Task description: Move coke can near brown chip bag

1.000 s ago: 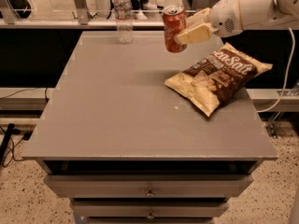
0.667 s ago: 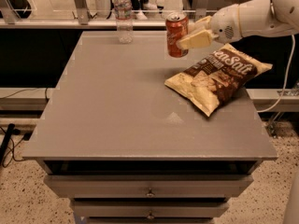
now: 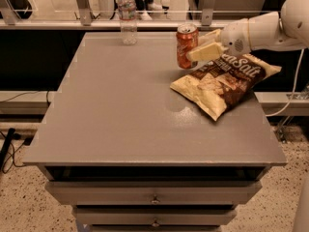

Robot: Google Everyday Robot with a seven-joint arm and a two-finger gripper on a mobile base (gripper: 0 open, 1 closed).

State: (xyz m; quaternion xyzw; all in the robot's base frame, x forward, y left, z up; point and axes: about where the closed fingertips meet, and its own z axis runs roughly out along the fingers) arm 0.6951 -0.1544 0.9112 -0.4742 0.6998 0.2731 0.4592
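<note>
camera view — end effector (image 3: 195,46) letting go of the coke can (image 3: 185,36) just beside the brown chip bag (image 3: 227,81).

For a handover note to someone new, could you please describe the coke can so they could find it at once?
Start at the grey table, then go to its far right part, where the brown chip bag lies. Just left of the bag's far end, the gripper is letting go of the coke can: small, red, silver-topped, unlike the clear water bottle further left.
</note>
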